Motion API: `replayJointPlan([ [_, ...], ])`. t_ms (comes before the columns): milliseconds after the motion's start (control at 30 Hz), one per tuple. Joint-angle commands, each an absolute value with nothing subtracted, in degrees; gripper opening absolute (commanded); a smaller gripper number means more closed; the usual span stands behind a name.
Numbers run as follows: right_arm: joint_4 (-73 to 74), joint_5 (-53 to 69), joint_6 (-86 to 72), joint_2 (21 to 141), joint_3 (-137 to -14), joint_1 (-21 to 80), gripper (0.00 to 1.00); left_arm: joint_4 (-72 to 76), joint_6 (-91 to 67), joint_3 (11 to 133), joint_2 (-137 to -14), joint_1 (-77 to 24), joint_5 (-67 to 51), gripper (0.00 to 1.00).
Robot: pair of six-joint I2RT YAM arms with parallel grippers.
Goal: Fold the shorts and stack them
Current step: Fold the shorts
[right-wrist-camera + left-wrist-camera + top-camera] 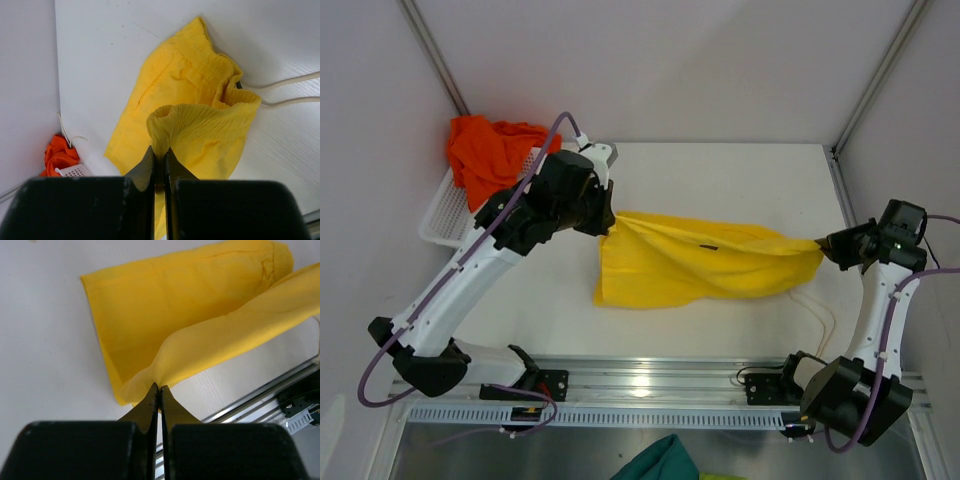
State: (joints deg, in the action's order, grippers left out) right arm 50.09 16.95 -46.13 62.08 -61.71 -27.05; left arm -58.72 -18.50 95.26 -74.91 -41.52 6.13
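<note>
The yellow shorts (705, 262) hang stretched between your two arms over the middle of the worktop (720, 170). Their upper edge is lifted and taut, and the lower part drapes onto the surface. Your left fingers (145, 407) are closed tight on a hem corner at the left end. Your right fingers (144, 167) pinch the gathered waistband at the right end, with the white drawstrings (285, 82) trailing on the worktop beside it. The orange shorts (485, 150) lie crumpled in the white basket (440, 215) at the far left, not yet folded.

I judge you are partway through folding the first pair, with one edge raised to carry over. For the next move, hold the tension even, bring the held edge across to meet the resting edge, lower it flat, and only then let go. A teal cloth (660, 462) sits at the near edge, outside the job.
</note>
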Motion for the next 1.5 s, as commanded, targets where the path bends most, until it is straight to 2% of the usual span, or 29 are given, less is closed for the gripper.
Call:
replayJointPlan([
  [0,46.5,20.1,-43.6,64.6,-64.1,-29.5,0.0,-57.0,-15.5,94.0,-73.8,-39.7,3.7,0.0],
  [133,50.3,20.2,-42.0,71.5,-67.9,-30.8,0.0,-54.5,-14.7,92.6,-76.3,-38.6,3.2,0.0],
  [300,45.3,20.8,-44.8,72.2,-65.0,-31.5,0.0,-53.4,-14.5,94.8,-81.1,-35.9,2.9,0.0],
  [500,41.8,19.3,-46.7,75.3,-67.3,-30.9,0.0,-54.0,-15.6,95.2,-85.4,-31.9,3.8,0.0],
  [767,37.2,17.5,-49.6,83.0,-70.9,-26.6,0.0,-50.4,-16.0,92.5,-89.6,-27.1,2.2,0.0],
  [1233,29.7,10.6,-58.4,97.9,-81.9,-18.3,0.0,-49.9,-17.1,96.2,-101.9,-23.3,1.4,0.0],
  [1300,28.7,8.6,-58.7,100.1,-82.5,-17.1,0.1,-49.5,-17.2,96.4,-104.0,-23.2,1.4,0.0],
  [1333,26.7,8.4,-58.7,100.9,-83.1,-16.7,0.11,-49.2,-17.3,96.5,-104.8,-23.1,1.5,0.0],
  [1400,25.9,7.7,-58.4,104.0,-85.4,-15.8,0.09,-48.9,-17.5,96.4,-106.8,-22.9,1.8,0.0],
  [1467,25.4,8.5,-57.8,106.9,-89.9,-14.6,0.0,-48.6,-17.6,96.3,-108.5,-22.6,1.9,0.0],
])
